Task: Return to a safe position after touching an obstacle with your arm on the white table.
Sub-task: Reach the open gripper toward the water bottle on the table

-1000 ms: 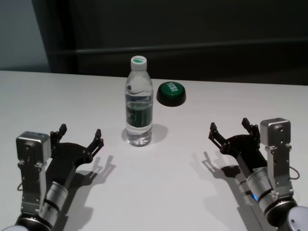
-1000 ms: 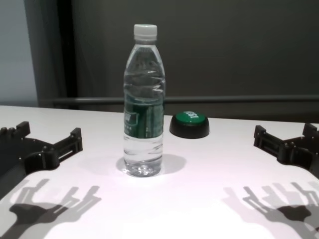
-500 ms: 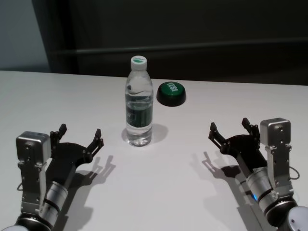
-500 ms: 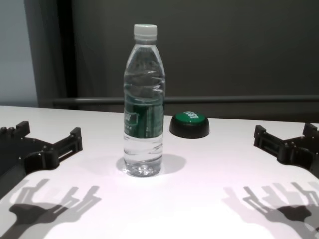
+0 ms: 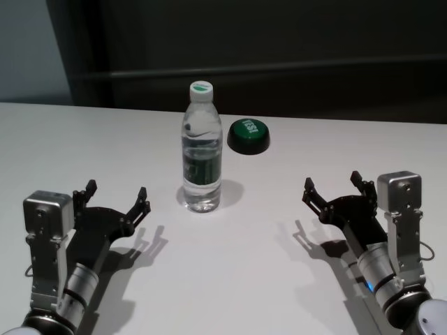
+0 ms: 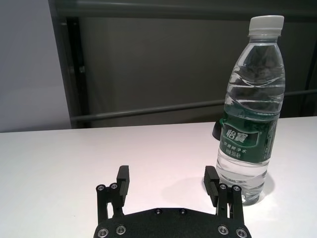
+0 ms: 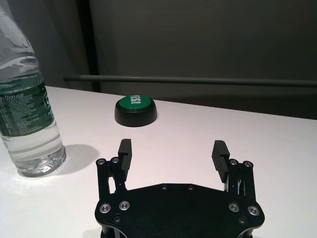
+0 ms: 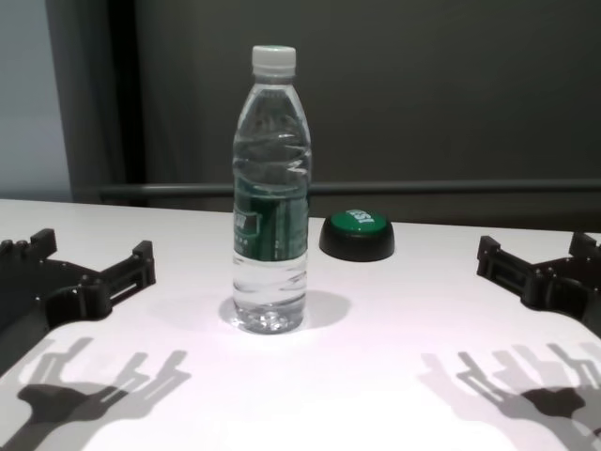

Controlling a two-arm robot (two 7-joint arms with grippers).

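obstacle (image 5: 202, 157) stood upright mid white table (image 5: 237, 279) | left gripper (image 5: 116, 199) near it, wide, empty | right gripper (image 5: 334, 188) apart, wide, empty | risk: left arm swing could topple bottle

White table (image 5: 279, 293) with bottle (image 5: 201, 160), green button (image 5: 248, 135)
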